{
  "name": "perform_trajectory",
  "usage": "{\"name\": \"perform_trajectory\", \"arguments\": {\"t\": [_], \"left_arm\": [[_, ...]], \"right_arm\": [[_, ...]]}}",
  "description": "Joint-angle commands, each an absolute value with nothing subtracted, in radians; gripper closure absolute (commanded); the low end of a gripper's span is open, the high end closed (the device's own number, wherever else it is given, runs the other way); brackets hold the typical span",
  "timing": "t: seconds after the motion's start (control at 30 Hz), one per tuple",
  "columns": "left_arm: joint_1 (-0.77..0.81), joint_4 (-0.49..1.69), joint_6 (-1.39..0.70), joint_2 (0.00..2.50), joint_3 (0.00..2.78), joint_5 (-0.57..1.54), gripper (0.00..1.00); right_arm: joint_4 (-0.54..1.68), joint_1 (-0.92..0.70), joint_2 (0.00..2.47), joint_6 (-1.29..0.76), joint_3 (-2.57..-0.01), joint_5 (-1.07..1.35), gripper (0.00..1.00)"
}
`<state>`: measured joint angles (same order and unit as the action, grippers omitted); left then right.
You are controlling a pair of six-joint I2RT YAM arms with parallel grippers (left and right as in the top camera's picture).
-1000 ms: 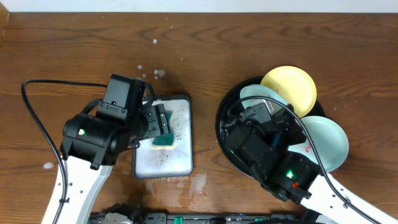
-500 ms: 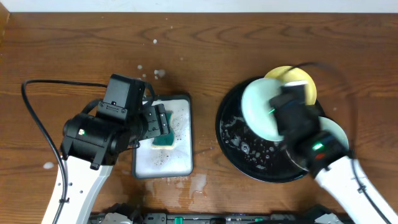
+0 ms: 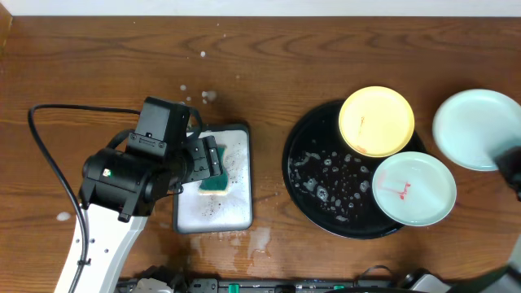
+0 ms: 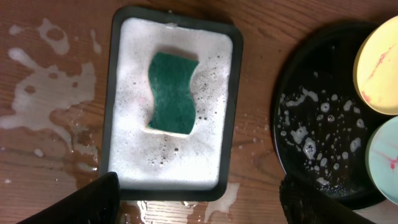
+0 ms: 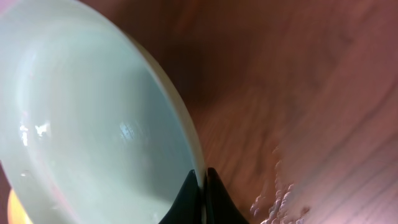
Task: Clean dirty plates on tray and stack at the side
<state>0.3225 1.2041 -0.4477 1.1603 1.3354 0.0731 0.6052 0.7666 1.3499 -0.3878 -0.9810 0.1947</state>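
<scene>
Right wrist view: the right claw [image 5: 203, 186] is pressed together on the rim of the mint plate [image 5: 93, 124], its two dark tips pinching the edge at the bottom middle of the frame. The plate fills the left of the frame, tilted, and its inside looks glossy and free of red. Blurred brown table [image 5: 298, 93] fills the right of the frame.

In the overhead view this mint plate [image 3: 476, 129] is at the far right edge, off the black tray [image 3: 326, 175] and apart from it. It is held above the wood.

Two plates lie on the tray's right half. The yellow plate [image 3: 376, 120] is at the upper right and the blue-green plate [image 3: 413, 187] at the lower right, close together. The blue-green one bears a red smear, and the left wrist view shows faint red streaks on the yellow one [image 4: 379, 68]. Suds [image 3: 330, 175] dot the bare left part of the tray.

The left claw [image 4: 198, 190] is spread wide and empty, above the left part of the small tray [image 4: 115, 93] at left centre. A green sponge [image 4: 172, 92] lies there in foam.

By my reading, one plate is cleaned and going to the side. Two dirty ones are left to scrub, and no stack exists yet.
</scene>
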Motion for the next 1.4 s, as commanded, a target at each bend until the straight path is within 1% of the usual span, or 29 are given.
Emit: {"name": "perform_trajectory", "arguments": {"t": [0.0, 0.13, 0.17, 0.2, 0.23, 0.33, 0.37, 0.43, 0.53, 0.6, 0.73, 0.83, 0.93, 1.03, 1.1, 1.13, 1.23, 1.33, 1.37], "left_arm": [[0.319, 1.208, -0.446, 1.156, 1.335, 0.071, 0.18], [0.319, 1.208, -0.446, 1.156, 1.335, 0.071, 0.17], [0.319, 1.208, -0.446, 1.156, 1.335, 0.071, 0.17], [0.319, 1.208, -0.446, 1.156, 1.335, 0.071, 0.18], [0.319, 1.208, -0.446, 1.156, 1.335, 0.071, 0.18], [0.319, 1.208, -0.446, 1.156, 1.335, 0.071, 0.18], [0.319, 1.208, -0.446, 1.156, 1.335, 0.071, 0.18], [0.319, 1.208, -0.446, 1.156, 1.335, 0.071, 0.17], [0.319, 1.208, -0.446, 1.156, 1.335, 0.071, 0.18], [0.319, 1.208, -0.446, 1.156, 1.335, 0.071, 0.18], [0.319, 1.208, -0.446, 1.156, 1.335, 0.071, 0.18], [0.319, 1.208, -0.446, 1.156, 1.335, 0.071, 0.18], [0.319, 1.208, -0.446, 1.156, 1.335, 0.071, 0.17], [0.319, 1.208, -0.446, 1.156, 1.335, 0.071, 0.18], [0.319, 1.208, -0.446, 1.156, 1.335, 0.071, 0.18], [0.319, 1.208, -0.446, 1.156, 1.335, 0.071, 0.18], [0.319, 1.208, -0.446, 1.156, 1.335, 0.071, 0.17], [0.319, 1.208, -0.446, 1.156, 1.335, 0.071, 0.18], [0.319, 1.208, -0.446, 1.156, 1.335, 0.071, 0.18]], "right_arm": [[0.523, 0.839, 1.469, -0.475, -0.995, 0.220, 0.99], [0.463, 0.856, 1.574, -0.466, -0.995, 0.206, 0.99], [0.457, 0.856, 1.592, -0.454, -0.995, 0.207, 0.94], [0.451, 0.856, 1.604, -0.440, -0.995, 0.207, 0.84], [0.449, 0.855, 1.611, -0.411, -0.995, 0.213, 0.63], [0.468, 0.855, 1.582, -0.398, -0.995, 0.308, 0.49], [0.487, 0.852, 1.563, -0.390, -0.995, 0.345, 0.46], [0.552, 0.836, 1.508, -0.364, -0.995, 0.400, 0.45], [0.680, 0.788, 1.425, -0.271, -0.995, 0.392, 0.45], [0.773, 0.738, 1.386, -0.224, -0.995, 0.336, 0.45], [0.911, 0.616, 1.366, -0.182, -0.987, 0.107, 0.42], [0.913, 0.544, 1.368, -0.183, -0.936, -0.049, 0.40], [0.838, 0.507, 1.375, -0.186, -0.873, -0.066, 0.38], [0.764, 0.504, 1.391, -0.221, -0.823, -0.121, 0.40], [0.737, 0.505, 1.397, -0.224, -0.800, -0.126, 0.47], [0.734, 0.505, 1.399, -0.229, -0.792, -0.121, 0.53], [0.738, 0.505, 1.401, -0.236, -0.779, -0.085, 0.78], [0.760, 0.505, 1.401, -0.235, -0.777, -0.027, 0.99], [0.783, 0.505, 1.399, -0.236, -0.778, -0.008, 0.99]]}}
